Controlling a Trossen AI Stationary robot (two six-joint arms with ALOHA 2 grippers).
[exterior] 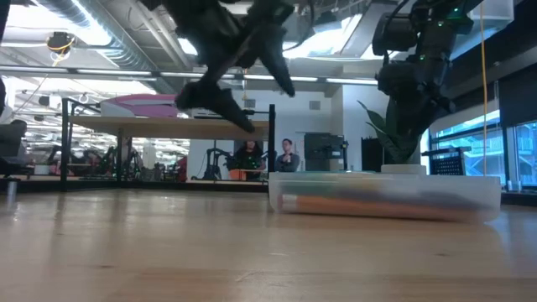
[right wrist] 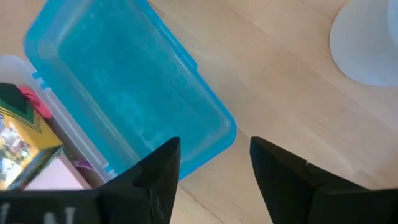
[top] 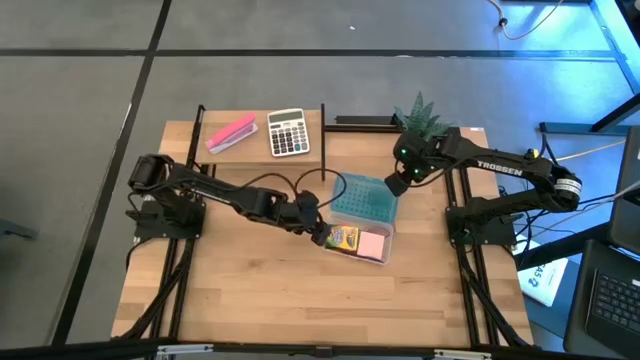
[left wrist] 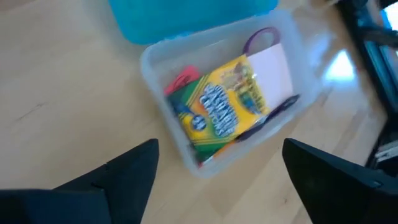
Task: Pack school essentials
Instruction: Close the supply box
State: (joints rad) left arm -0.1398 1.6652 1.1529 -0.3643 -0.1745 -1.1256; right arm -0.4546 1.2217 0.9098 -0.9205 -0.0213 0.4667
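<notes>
A clear pencil box (top: 362, 246) rests on the table with its blue lid (top: 365, 197) flipped open toward the far side. Inside lie the yellow-green crayon box (left wrist: 217, 109), the pink notepad (left wrist: 272, 70), purple scissor handles (left wrist: 261, 38), a purple pen (left wrist: 273, 115) and something red (left wrist: 180, 81). My left gripper (left wrist: 217, 168) hovers open above the box's left end, touching nothing. My right gripper (right wrist: 214, 158) hangs open above the lid's far right corner (right wrist: 217, 127). From the low view, orange pencils (exterior: 352, 204) show through the box wall.
A grey calculator (top: 288, 132) and an elongated pink block (top: 231, 133) lie at the table's far edge. A small potted plant (top: 420, 112) stands at the far right, behind my right arm. Bare wood stretches across the near half (top: 300, 300).
</notes>
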